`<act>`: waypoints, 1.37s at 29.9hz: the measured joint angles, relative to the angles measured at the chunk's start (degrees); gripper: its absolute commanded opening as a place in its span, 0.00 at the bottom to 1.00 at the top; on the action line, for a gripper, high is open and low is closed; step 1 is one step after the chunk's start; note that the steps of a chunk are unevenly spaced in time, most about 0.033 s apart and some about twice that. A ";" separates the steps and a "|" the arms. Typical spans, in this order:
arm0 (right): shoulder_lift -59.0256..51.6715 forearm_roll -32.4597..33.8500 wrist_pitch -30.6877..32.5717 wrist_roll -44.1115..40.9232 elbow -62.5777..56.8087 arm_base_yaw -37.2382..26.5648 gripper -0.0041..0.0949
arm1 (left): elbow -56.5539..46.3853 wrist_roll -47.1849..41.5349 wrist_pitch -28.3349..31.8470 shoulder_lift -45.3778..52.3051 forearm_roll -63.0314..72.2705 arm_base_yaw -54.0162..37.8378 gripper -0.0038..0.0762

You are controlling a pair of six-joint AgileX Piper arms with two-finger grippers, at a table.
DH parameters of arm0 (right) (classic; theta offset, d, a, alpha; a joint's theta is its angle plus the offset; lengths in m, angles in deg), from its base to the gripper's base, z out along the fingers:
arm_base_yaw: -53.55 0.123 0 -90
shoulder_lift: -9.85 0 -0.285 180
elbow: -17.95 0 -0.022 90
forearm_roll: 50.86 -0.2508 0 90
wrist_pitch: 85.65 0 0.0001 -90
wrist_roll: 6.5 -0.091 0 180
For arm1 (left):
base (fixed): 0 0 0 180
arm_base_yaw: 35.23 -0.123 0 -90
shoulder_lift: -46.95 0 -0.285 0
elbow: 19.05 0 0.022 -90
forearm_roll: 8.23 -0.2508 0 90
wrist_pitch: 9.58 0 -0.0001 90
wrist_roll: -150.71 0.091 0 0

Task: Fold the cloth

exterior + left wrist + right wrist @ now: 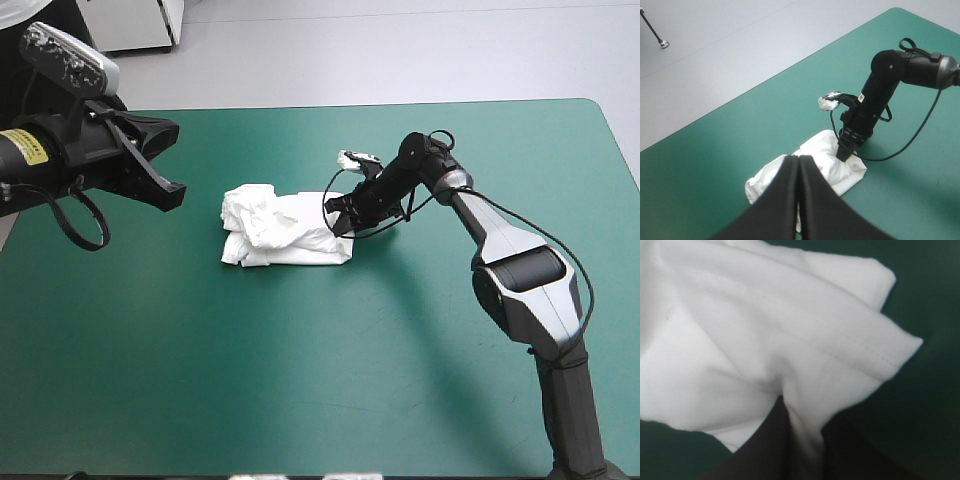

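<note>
The white T-shirt [275,229] lies as a crumpled heap near the middle of the teal-green table. My right gripper [343,217] is down at the heap's right edge, shut on the T-shirt, with a fold of white cloth pinched between its black fingers [771,440]. In the right wrist view the T-shirt [765,335] fills most of the picture ahead of the gripper [790,415], a stitched hem running across it. My left gripper [170,160] hangs raised above the table to the left of the heap, shut and holding nothing. In its own view the left gripper [799,161] points at the T-shirt [840,170] and the right gripper [844,154].
The teal-green cover [330,370] stretches bare in front of the heap. The table's far edge [380,104] and rounded far right corner [600,106] lie beyond the right arm [520,270]. Grey floor shows past the far edge.
</note>
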 measured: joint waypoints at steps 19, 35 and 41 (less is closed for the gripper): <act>-13.12 26.04 1.84 -5.95 -11.53 -20.82 0.04 | 0.00 -0.05 0.00 0.00 2.15 0.00 0.04; -34.49 31.90 0.05 -6.37 -38.65 -44.33 0.04 | 0.00 -0.05 0.00 0.00 4.79 0.00 0.04; -36.15 29.39 -0.03 -6.30 -42.23 -48.38 0.19 | 0.00 0.58 0.00 0.06 7.13 0.00 0.04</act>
